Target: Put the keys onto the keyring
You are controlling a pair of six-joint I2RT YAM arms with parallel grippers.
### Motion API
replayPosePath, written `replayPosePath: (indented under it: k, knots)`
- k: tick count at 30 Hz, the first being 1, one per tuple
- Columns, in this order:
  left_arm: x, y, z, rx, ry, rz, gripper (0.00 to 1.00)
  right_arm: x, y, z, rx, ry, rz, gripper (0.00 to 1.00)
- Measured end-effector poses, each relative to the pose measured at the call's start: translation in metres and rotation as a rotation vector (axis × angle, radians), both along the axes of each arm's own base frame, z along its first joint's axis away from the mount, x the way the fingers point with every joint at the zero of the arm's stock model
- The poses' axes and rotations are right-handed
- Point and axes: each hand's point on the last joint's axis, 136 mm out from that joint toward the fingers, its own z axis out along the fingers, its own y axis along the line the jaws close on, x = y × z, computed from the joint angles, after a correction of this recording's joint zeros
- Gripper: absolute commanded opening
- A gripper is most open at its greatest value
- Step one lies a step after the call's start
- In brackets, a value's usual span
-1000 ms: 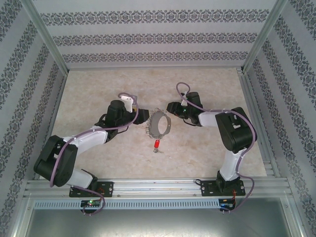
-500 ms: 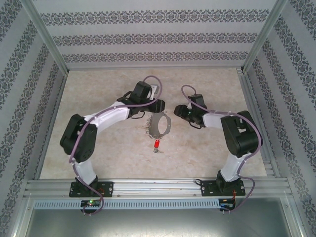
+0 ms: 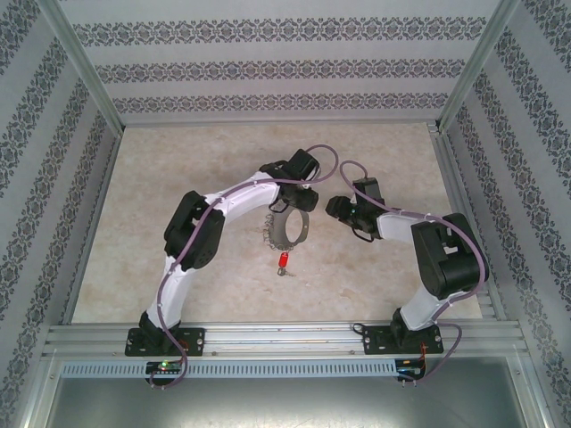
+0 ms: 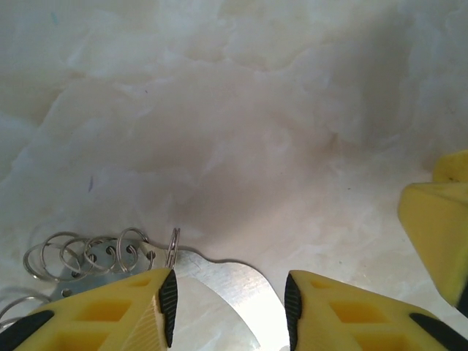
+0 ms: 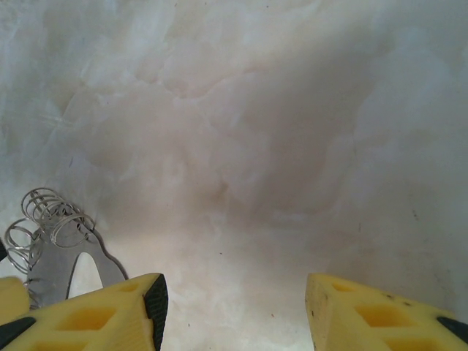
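Nearby, key [image 3: 283, 260] on marble table [image 3: 178, 160], left gripper [image 4: 228, 311] astride keyring [image 4: 245, 276].

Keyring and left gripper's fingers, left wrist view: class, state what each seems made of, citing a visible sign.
Keyring: apparently thin sheet metal, dull grey with soft sheen; its small rings look like shiny steel wire. Left gripper's fingers: probably moulded plastic, matte yellow, recessed pockets; black pads, possibly rubber.

Worktop [image 3: 139, 227]: pale beige marble-look sheet, soft even light, faint shadows. Walls [image 3: 285, 67] on three sides: white paper with grey floral bands. Aluminium posts [image 3: 85, 67] run in from the upper corners. Aluminium rail [image 3: 285, 337] across the bottom of frame, perforated strip [image 3: 285, 368] just below it.
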Motion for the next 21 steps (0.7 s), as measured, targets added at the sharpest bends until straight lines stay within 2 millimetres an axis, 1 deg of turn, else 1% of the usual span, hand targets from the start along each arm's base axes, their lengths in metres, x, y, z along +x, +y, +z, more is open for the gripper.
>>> replayPosePath:
  k: [8, 11, 18, 21]
  knots:
    - [0.009, 0.006, -0.005, 0.057, -0.024, 0.014, 0.42, -0.003, -0.001, -0.003, -0.001, 0.008, 0.001, 0.54]
    - [0.012, 0.006, -0.007, 0.07, -0.029, 0.014, 0.39, -0.003, -0.001, -0.004, -0.001, 0.007, 0.0, 0.54]
    - [0.011, 0.008, -0.022, 0.1, -0.009, 0.005, 0.38, -0.002, 0.0, -0.002, 0.004, -0.002, -0.002, 0.54]
    - [0.01, 0.009, -0.025, 0.107, -0.007, 0.004, 0.37, -0.002, 0.0, -0.002, 0.004, -0.003, -0.002, 0.54]
